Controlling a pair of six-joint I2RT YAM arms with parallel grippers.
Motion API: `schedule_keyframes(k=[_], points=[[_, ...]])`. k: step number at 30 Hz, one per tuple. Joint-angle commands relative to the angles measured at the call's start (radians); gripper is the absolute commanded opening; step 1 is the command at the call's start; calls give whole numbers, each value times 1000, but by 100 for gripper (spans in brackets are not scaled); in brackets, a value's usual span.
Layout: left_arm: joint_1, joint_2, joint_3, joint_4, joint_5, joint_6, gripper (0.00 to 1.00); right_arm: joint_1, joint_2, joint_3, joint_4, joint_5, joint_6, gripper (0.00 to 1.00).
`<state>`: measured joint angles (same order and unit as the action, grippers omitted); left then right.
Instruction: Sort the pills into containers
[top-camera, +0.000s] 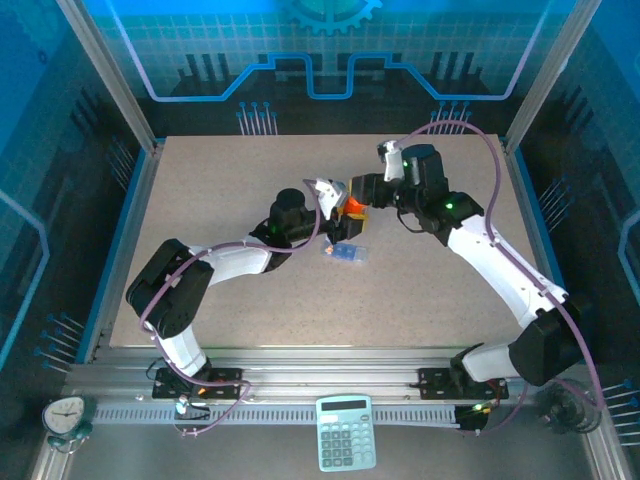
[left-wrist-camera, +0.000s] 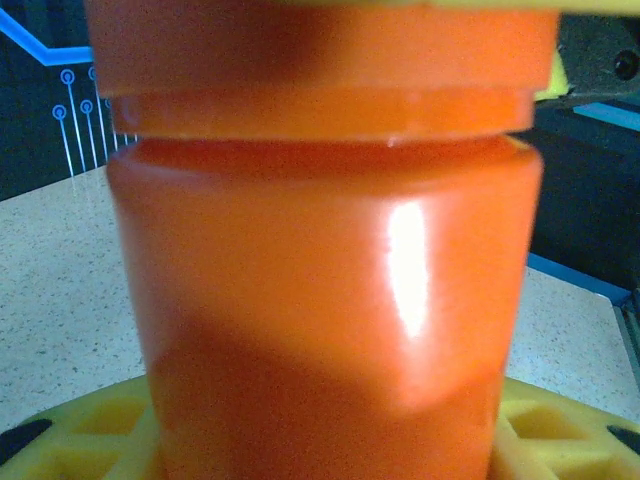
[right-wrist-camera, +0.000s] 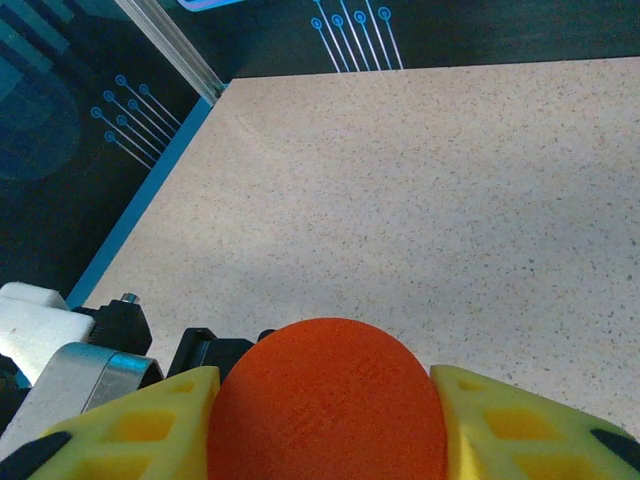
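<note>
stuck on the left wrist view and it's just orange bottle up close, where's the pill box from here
observer: the blue pill box lies flat on the table, just on the near side of the orange bottle, toward the arm bases.
operator: is the right arm on the bottle too
observer: yes. In the right wrist view the right gripper has its yellow fingers on either side of the bottle's rounded orange end.
</note>
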<state>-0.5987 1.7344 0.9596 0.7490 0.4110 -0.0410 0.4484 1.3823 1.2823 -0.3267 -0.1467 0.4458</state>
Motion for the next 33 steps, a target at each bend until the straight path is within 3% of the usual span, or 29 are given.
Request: schedule_keyframes(k=[1, 4, 9, 14, 20, 33], points=[[-29, -56, 44, 181, 45, 55, 0, -25, 20, 57, -54, -132, 58, 46], [-9, -46, 48, 185, 72, 28, 0, -85, -7, 102, -54, -216, 66, 69], [23, -41, 54, 177, 157, 0, 0, -188, -74, 124, -10, -408, 74, 86], [57, -32, 97, 124, 320, -40, 0, -249, -55, 189, -110, -537, -58, 87], [95, -2, 161, 91, 512, -174, 0, -260, 32, 313, -355, -604, -346, 86], [97, 23, 200, 49, 589, -221, 0, -199, 84, 353, -390, -624, -409, 87]])
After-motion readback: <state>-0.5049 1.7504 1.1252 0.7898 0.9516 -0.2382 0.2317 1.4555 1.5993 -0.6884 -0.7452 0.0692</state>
